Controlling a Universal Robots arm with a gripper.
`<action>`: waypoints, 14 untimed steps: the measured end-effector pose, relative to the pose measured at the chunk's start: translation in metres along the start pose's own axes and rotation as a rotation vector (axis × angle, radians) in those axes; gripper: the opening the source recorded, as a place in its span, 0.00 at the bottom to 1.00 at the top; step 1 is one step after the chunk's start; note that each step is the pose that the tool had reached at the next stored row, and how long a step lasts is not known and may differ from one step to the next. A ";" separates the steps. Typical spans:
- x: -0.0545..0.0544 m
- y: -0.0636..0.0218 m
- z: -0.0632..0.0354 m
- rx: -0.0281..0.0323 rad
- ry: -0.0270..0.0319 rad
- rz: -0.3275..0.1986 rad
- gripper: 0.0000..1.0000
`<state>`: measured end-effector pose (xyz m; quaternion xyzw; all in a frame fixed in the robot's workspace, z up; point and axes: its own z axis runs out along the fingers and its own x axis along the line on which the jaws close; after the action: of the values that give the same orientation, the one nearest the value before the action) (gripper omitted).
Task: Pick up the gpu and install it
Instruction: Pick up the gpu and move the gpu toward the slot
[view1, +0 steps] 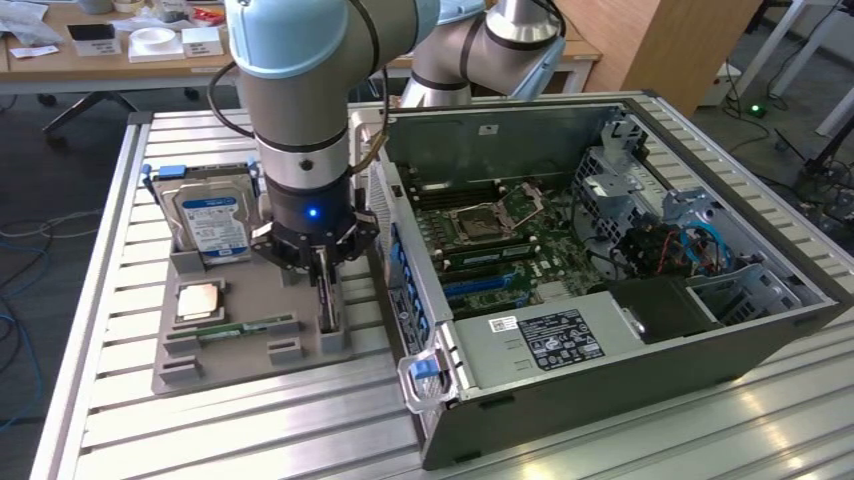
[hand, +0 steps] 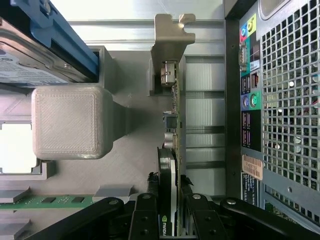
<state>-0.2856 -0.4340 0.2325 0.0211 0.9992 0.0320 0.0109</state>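
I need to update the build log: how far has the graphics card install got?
Done: nothing installed yet; the blue expansion slots in the open dark computer case are bare. In hand: the gripper straddles the thin black graphics card with a pale metal bracket, which stands on edge in the grey printed tray. Left: the lift and the seating in the case.

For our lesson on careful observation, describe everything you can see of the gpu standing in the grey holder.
The gpu is a thin card standing on edge in a slot of the grey holder, on the holder's side nearest the open computer case. It shows a black cooler with a small logo, a board edge carrying small parts, and a pale metal bracket at one end. The gripper straddles it.
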 end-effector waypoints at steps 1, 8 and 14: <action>0.000 0.0001 -0.0013 0.0000 0.0000 0.000 0.27; 0.000 0.0010 -0.0153 0.0000 0.0000 0.000 0.27; -0.001 0.0021 -0.0327 0.0001 0.0000 0.000 0.27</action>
<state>-0.2857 -0.4340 0.2652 0.0212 0.9992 0.0320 0.0109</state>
